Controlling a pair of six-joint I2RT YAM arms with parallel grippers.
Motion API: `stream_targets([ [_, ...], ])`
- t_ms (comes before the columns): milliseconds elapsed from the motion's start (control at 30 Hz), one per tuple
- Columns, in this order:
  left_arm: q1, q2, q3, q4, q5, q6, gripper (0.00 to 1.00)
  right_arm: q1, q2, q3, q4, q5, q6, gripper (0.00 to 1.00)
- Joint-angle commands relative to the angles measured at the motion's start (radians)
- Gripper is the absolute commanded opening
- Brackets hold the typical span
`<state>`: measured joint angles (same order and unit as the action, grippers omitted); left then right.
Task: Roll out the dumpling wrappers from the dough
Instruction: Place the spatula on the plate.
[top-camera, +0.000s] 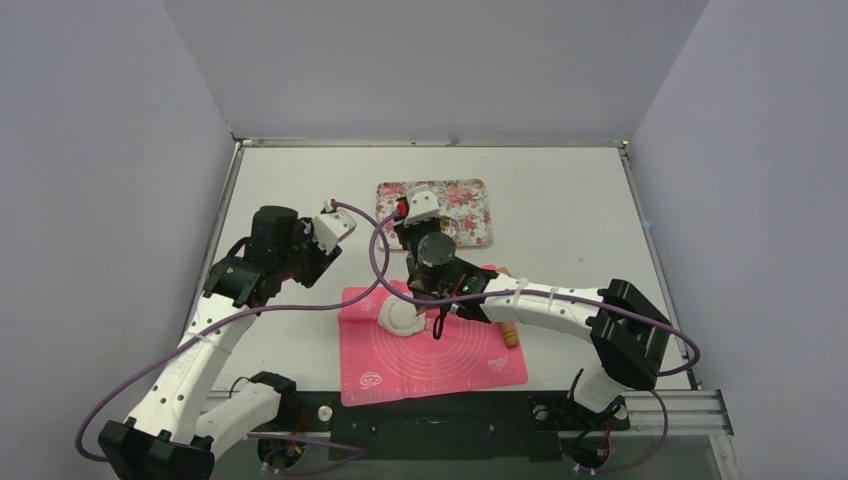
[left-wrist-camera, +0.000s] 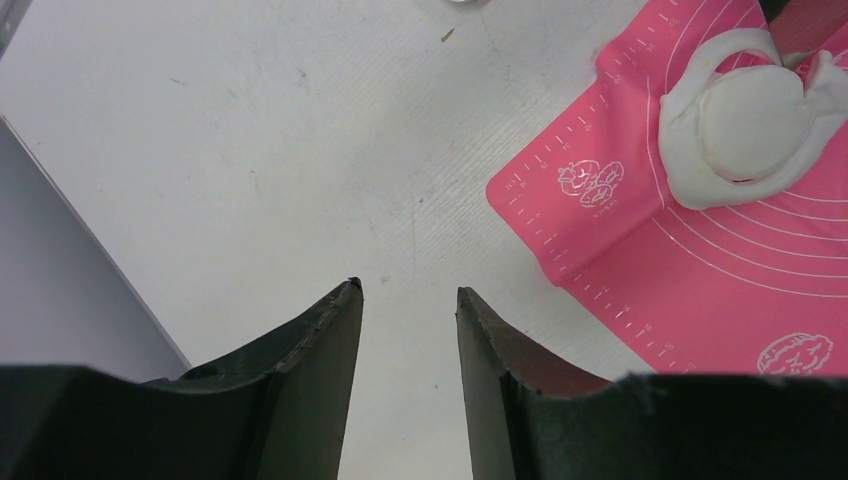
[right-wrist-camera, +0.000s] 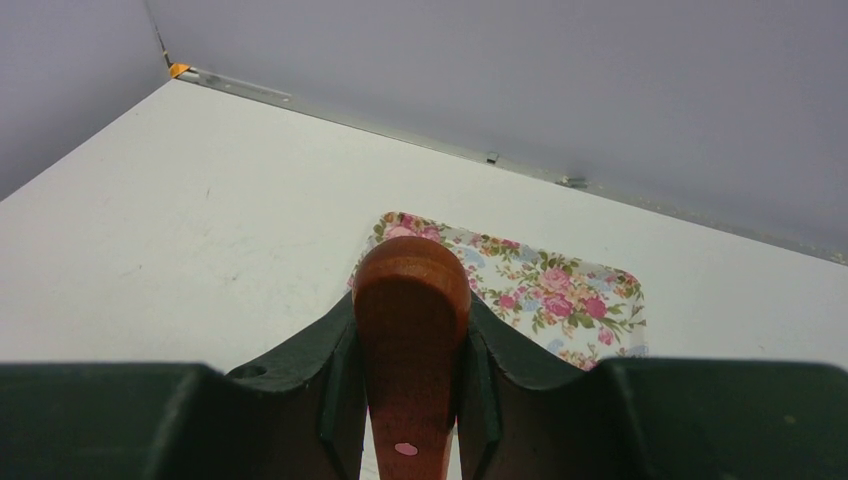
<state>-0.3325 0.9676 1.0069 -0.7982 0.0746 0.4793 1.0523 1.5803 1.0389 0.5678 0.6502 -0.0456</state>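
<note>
We see the right gripper (right-wrist-camera: 411, 315) clenched on a wooden handle (right-wrist-camera: 412, 270). The left gripper (left-wrist-camera: 408, 290) hangs released and empty beside dough (left-wrist-camera: 682, 165) on a pink mat (left-wrist-camera: 640, 270).

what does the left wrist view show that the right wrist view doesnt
Only the left wrist view: the pink mat, with a ragged ring of dough around a round dumpling wrapper, and the left end effector open and empty.

Only the right wrist view: the right end effector shut on a wooden handle, the floral tray beyond it, and the back wall.

Both: the bare white table.
</note>
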Motion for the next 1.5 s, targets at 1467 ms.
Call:
stream_targets([
  [1467,-0.010,-0.002,0.056,-0.018,0.043,-0.004,0.38,-0.091,-0.427,-0.123,-0.186,-0.634,-0.037,0.00],
])
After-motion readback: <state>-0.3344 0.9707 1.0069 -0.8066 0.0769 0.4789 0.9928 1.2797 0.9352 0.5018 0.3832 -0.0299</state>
